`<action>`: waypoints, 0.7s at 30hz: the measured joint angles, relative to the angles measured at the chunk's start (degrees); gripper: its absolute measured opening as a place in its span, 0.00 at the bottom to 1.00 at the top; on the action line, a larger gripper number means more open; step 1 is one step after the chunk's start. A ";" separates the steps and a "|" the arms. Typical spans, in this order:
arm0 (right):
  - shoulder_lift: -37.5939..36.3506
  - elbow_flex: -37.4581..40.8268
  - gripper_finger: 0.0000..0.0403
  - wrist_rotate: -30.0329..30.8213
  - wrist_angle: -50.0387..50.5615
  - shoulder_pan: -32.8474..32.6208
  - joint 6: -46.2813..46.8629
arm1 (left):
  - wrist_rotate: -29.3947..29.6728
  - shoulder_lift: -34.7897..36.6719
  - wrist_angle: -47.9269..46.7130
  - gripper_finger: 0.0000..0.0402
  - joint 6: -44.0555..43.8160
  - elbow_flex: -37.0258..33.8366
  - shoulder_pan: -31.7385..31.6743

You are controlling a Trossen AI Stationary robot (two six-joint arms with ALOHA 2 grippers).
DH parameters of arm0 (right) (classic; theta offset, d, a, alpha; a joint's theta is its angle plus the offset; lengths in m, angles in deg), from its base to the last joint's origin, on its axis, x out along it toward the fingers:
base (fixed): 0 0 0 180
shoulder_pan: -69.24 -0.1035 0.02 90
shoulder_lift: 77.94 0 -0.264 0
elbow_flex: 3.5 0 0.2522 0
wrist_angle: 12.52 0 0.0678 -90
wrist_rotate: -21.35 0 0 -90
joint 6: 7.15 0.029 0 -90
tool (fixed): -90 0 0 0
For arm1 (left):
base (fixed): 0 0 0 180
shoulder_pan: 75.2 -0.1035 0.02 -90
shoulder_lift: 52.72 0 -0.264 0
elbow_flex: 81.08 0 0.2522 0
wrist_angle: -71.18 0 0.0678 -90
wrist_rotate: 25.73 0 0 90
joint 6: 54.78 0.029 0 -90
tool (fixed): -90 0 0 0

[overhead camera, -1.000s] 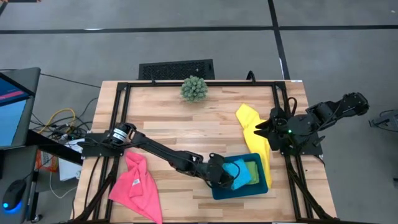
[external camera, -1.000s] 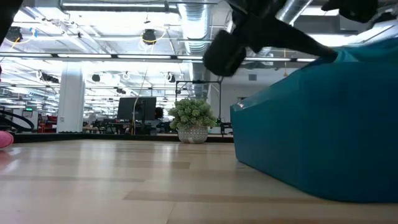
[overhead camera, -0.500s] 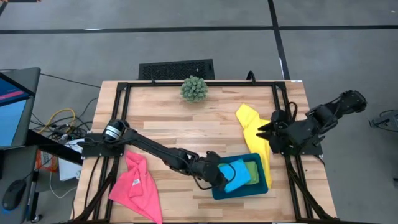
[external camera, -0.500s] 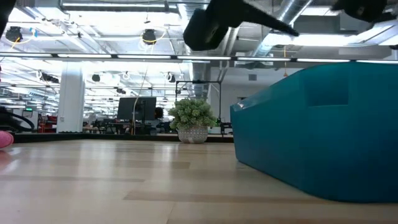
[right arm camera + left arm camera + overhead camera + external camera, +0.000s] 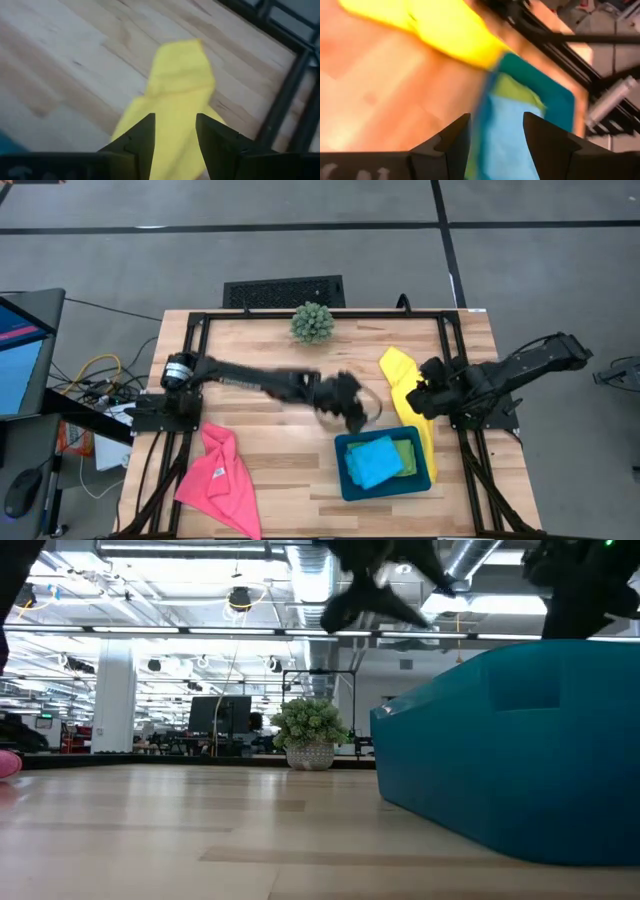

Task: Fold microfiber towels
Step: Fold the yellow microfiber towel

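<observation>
Blue towel (image 5: 375,461) and green towel (image 5: 409,452) folded in tray (image 5: 388,485). Left gripper (image 5: 352,408) spread, empty, above table beside tray. Right gripper (image 5: 428,380) spread over yellow towel (image 5: 408,394); pink towel (image 5: 219,477) far off. Next: pinch yellow edge.

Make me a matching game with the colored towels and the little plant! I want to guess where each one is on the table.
Things:
1. blue towel
2. pink towel
3. yellow towel
4. spiky green plant

Places:
A. at the table's far edge, in the middle
B. folded, in the teal tray
C. loose on the wood near the left arm's base
D. draped on the wood beside the tray, under the right gripper

Pairs: 1-B, 2-C, 3-D, 4-A
</observation>
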 joint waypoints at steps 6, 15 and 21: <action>0.84 0.58 0.41 -1.39 0.08 -0.18 1.12 | -3.33 -2.10 -0.16 0.43 11.70 -0.06 -11.05; -3.33 0.53 0.41 -0.79 -0.46 -1.95 3.31 | -17.73 -6.19 10.47 0.43 19.19 0.76 -26.35; -5.14 0.53 0.41 1.64 -0.70 -1.89 2.51 | -17.45 -7.87 10.69 0.43 23.72 2.60 -25.90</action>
